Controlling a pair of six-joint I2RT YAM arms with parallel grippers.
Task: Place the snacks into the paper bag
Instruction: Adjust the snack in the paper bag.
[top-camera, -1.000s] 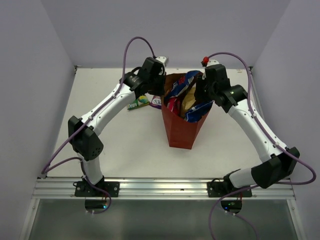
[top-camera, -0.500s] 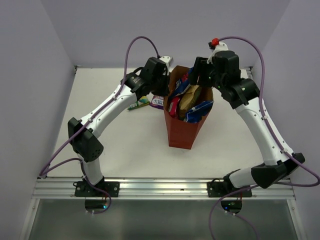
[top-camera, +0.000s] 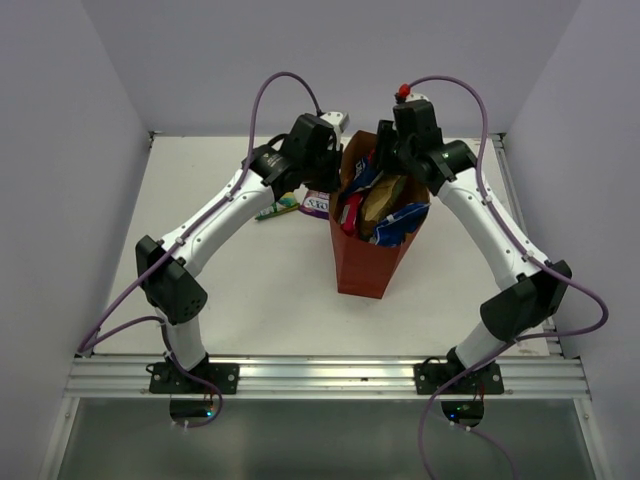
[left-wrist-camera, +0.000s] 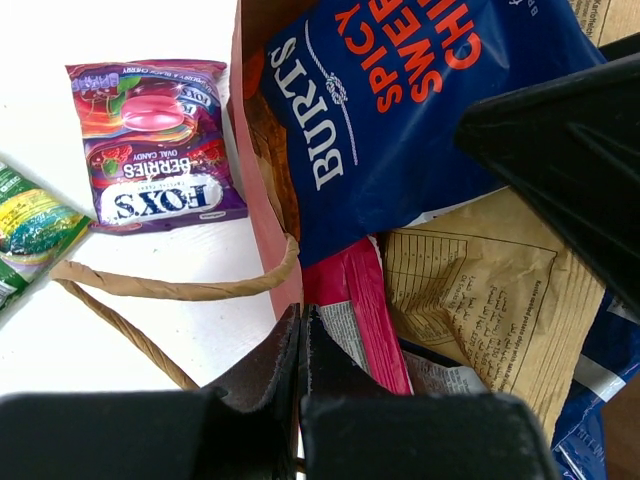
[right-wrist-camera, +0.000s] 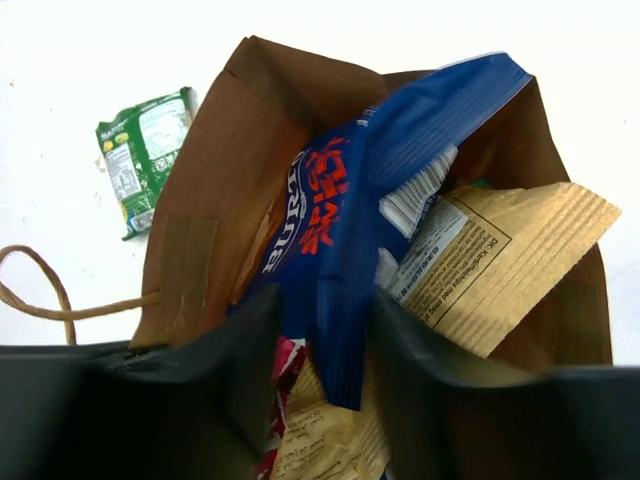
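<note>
From above, the paper bag stands mid-bench, and both arms' wrists hide their fingers. The left wrist view shows the left end effector pinched shut on the bag's left wall. The right wrist view shows the right end effector partly spread, with the blue packet's tip between its fingers. A tan packet sits beside the blue one, and a pink packet is mostly buried. Outside the bag lie a purple candy packet and a green packet, which the left wrist view cuts off.
</note>
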